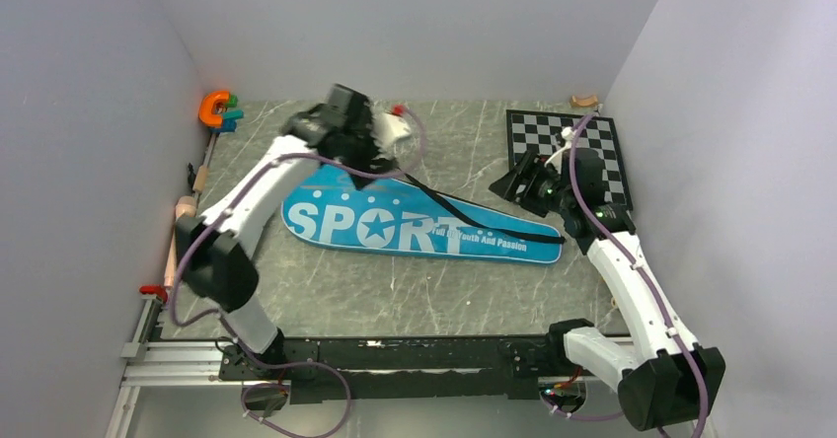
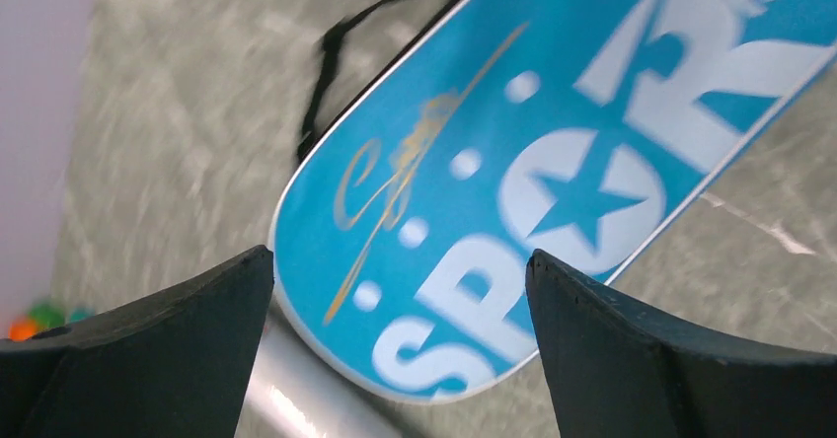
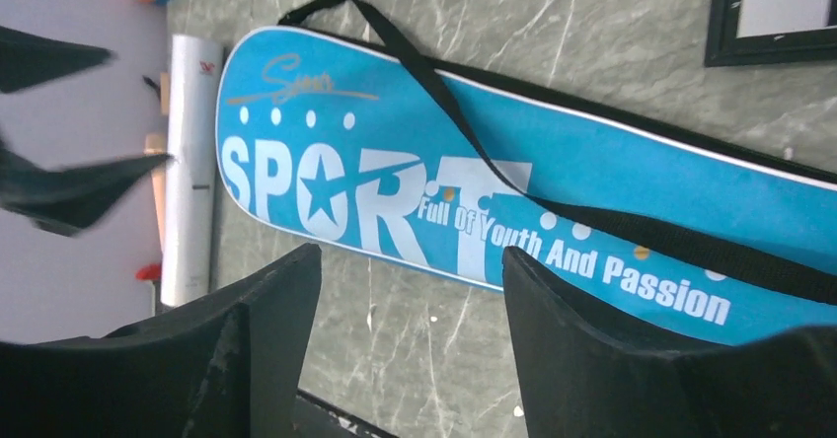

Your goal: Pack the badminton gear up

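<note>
The blue "SPORT" bag lies flat mid-table with its black strap draped over it. It fills the left wrist view and the right wrist view. The long white tube lies beside the bag's wide end by the left wall; its end also shows in the left wrist view. My left gripper is open and empty, raised over the bag's wide end. My right gripper is open and empty above the bag's narrow end. Rackets and shuttlecocks are out of view.
A chessboard lies at the back right, close to my right gripper. An orange clamp sits in the back left corner. Wooden pieces line the left wall. A small white and red thing shows beside my left wrist.
</note>
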### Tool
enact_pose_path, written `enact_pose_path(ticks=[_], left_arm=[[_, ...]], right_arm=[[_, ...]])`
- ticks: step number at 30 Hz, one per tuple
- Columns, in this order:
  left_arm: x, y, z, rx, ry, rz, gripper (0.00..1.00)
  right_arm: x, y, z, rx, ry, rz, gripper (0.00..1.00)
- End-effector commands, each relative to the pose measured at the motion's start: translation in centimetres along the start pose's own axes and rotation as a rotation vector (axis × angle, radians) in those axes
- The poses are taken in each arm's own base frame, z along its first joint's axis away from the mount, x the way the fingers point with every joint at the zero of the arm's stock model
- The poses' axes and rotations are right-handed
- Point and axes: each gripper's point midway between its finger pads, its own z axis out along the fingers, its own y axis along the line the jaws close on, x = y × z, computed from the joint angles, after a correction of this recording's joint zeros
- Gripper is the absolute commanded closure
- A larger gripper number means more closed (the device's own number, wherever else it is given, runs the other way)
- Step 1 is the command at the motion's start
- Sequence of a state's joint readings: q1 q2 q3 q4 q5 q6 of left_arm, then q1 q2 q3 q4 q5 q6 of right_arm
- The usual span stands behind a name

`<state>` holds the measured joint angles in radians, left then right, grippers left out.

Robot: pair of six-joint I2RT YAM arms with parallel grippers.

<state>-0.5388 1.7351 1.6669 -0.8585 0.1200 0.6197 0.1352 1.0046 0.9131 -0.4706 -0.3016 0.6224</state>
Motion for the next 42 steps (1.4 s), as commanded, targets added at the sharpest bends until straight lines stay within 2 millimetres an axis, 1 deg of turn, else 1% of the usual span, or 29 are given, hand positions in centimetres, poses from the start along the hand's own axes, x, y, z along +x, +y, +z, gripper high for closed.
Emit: enact_pose_path(ticks=[1, 4, 6, 8, 9, 10, 13, 15, 17, 19, 21, 23, 28, 37, 40, 42], left_arm=[[6.5, 4.5, -5.8, -0.187, 0.059, -0.225, 0.01], [12.2, 6.3, -7.3, -0.259, 0.101, -0.373, 0.01], [15.3, 6.9, -8.1, -0.287, 0.106, -0.458, 0.01], [18.1, 6.9, -8.6, -0.311, 0.112, -0.523, 0.01], [19.1, 6.8, -8.6, -0.319, 0.12, -0.529, 0.01], [21.1, 6.9, -8.9, -0.341, 0.146, -0.554, 0.0], [25.1, 6.3, -8.4, -0.38, 0.237, -0.572, 0.01], [27.5, 5.6, -8.0, -0.387, 0.292, -0.631, 0.0], [29.4, 5.2, -7.8, -0.381, 0.309, -0.708, 0.01], [31.0, 4.9, -7.5, -0.378, 0.318, -0.762, 0.01], [32.0, 4.3, -7.0, -0.356, 0.327, -0.791, 0.01], [32.5, 3.8, -6.6, -0.343, 0.335, -0.802, 0.0], [32.6, 2.9, -5.6, -0.307, 0.319, -0.818, 0.01], [33.8, 2.1, -4.4, -0.294, 0.352, -0.827, 0.01], [34.5, 1.3, -4.0, -0.278, 0.369, -0.804, 0.0], [34.8, 0.1, -3.6, -0.241, 0.376, -0.787, 0.02]], right_arm=[[-1.3, 1.8, 0.5, -0.006, -0.059, -0.032, 0.25], [-0.7, 2.6, 0.7, -0.006, -0.05, -0.053, 0.18], [-0.2, 2.9, 0.8, -0.003, -0.041, -0.062, 0.15], [0.4, 3.4, 0.8, -0.009, -0.035, -0.069, 0.13], [0.6, 3.6, 0.8, -0.014, -0.031, -0.072, 0.12], [0.9, 3.8, 0.8, -0.016, -0.027, -0.075, 0.12], [1.4, 4.0, 0.7, -0.018, -0.01, -0.083, 0.09], [1.5, 4.2, 0.6, -0.021, -0.003, -0.093, 0.06], [1.5, 4.6, 0.5, -0.021, 0.007, -0.104, 0.01], [1.4, 4.9, 0.4, -0.024, 0.006, -0.111, 0.0], [1.3, 5.3, 0.1, -0.03, 0.003, -0.114, 0.0], [1.3, 5.6, -0.2, -0.033, -0.003, -0.119, 0.0], [1.4, 5.5, -0.9, -0.025, -0.011, -0.118, 0.0], [1.9, 5.0, -1.3, -0.017, -0.012, -0.116, 0.0], [1.8, 5.2, -1.3, -0.026, -0.014, -0.117, 0.0], [1.8, 5.2, -1.3, -0.029, -0.015, -0.121, 0.01]])
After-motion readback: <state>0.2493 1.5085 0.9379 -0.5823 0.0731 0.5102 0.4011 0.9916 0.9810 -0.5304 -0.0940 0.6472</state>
